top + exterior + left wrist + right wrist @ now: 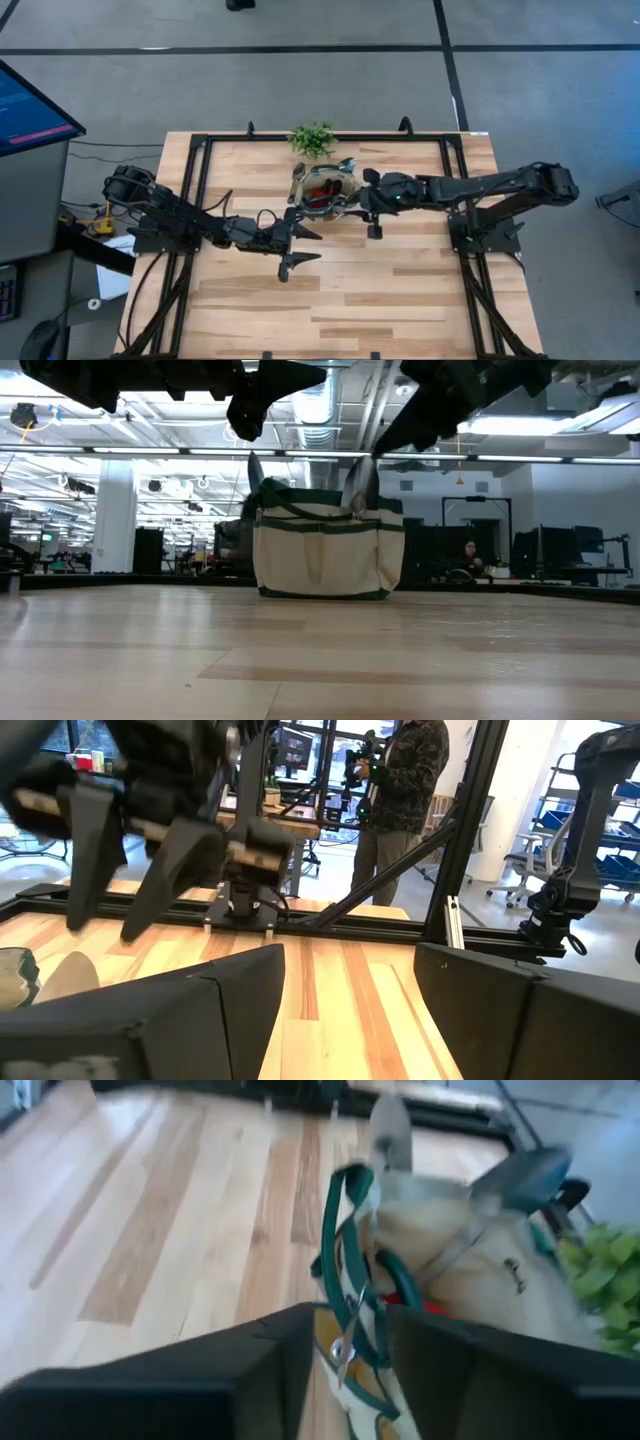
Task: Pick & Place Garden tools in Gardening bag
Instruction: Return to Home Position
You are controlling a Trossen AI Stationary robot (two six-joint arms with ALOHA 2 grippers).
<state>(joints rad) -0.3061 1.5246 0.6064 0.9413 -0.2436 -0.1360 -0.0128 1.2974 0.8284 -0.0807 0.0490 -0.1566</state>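
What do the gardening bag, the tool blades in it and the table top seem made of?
The gardening bag looks like matte tan fabric, perhaps canvas, with visible seams. The tool blades seem grey metal, dully shiny. The table top looks pale wood, showing grain and plank joints.

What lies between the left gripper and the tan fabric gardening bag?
Only bare wooden tabletop separates the left gripper from the tan fabric bag, per the high view.
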